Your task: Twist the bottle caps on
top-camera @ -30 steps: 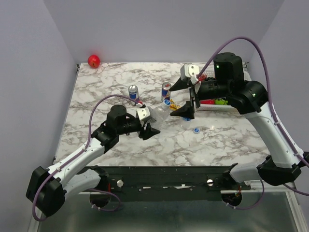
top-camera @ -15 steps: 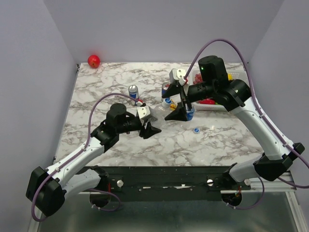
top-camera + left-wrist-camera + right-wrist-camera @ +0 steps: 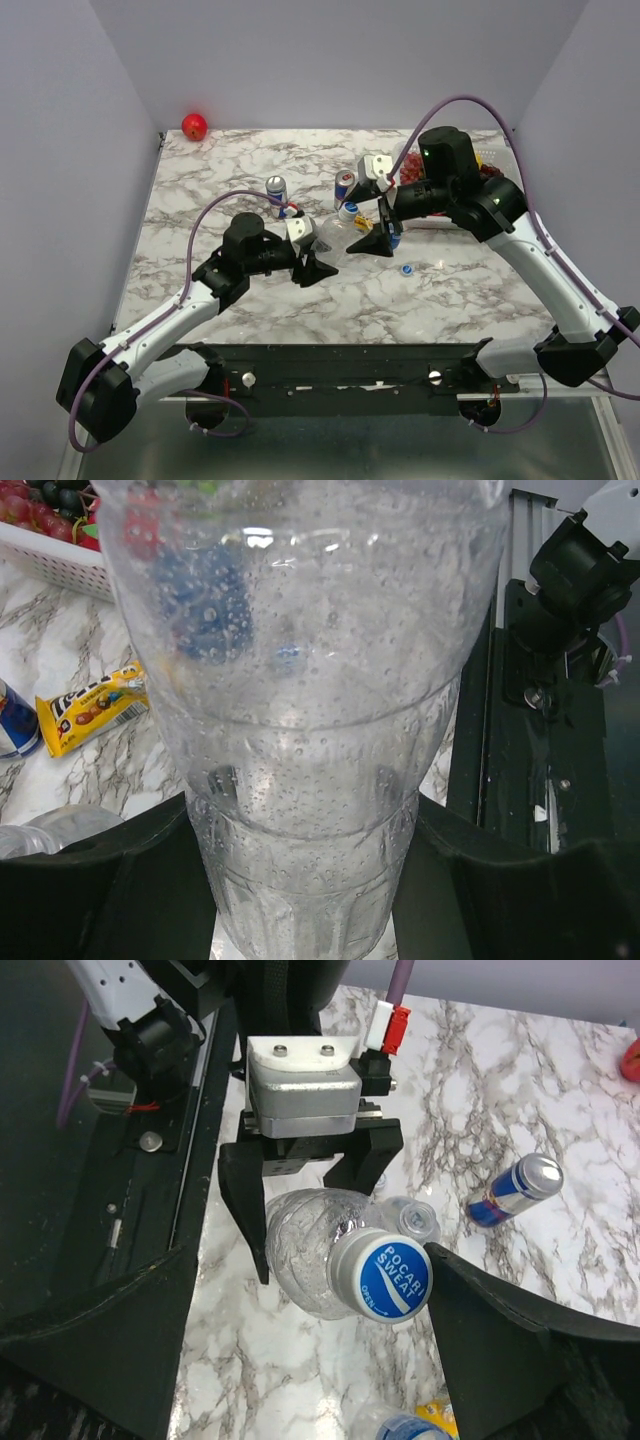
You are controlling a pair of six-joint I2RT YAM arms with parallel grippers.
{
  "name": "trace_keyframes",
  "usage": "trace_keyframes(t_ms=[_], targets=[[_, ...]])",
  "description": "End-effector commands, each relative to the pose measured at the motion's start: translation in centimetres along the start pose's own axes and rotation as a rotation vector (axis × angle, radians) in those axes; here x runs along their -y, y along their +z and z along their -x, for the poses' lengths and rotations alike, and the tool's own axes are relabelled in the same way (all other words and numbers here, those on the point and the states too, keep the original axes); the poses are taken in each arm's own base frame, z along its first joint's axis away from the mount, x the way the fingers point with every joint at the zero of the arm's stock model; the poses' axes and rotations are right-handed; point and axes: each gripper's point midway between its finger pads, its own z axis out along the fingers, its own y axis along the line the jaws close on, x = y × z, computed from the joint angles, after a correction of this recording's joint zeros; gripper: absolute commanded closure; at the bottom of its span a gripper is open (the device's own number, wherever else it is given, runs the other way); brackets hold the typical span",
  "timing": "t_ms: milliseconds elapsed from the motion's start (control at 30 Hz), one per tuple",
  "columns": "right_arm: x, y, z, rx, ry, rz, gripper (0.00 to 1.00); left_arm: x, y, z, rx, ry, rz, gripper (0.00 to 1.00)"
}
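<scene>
The marble table [image 3: 200,170] carries an upright blue-and-silver can [image 3: 276,189] near its middle. Just right of that can stands a second can [image 3: 344,185], and farther right lie a yellow sweet packet [image 3: 90,705] and a white basket [image 3: 55,565] of fruit. A red ball [image 3: 194,126] rests beyond the can, left, at the far corner. A blue cap [image 3: 407,269] lies nearer, well right of it.

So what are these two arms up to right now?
The left gripper holds a clear bottle by its body, pointed toward the right arm, with a blue cap sitting on its neck. The right gripper is wide open with a finger on either side of that cap, not gripping it. A spare cap lies loose on the table.
</scene>
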Motion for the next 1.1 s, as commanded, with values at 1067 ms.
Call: trace_keyframes(t_ms=[1067], targets=[[0.7,-1.1,3.3,0.041,-0.078,-0.033,0.0,0.7,-0.5,-0.7,-0.061,0.082,-0.049,1.0]])
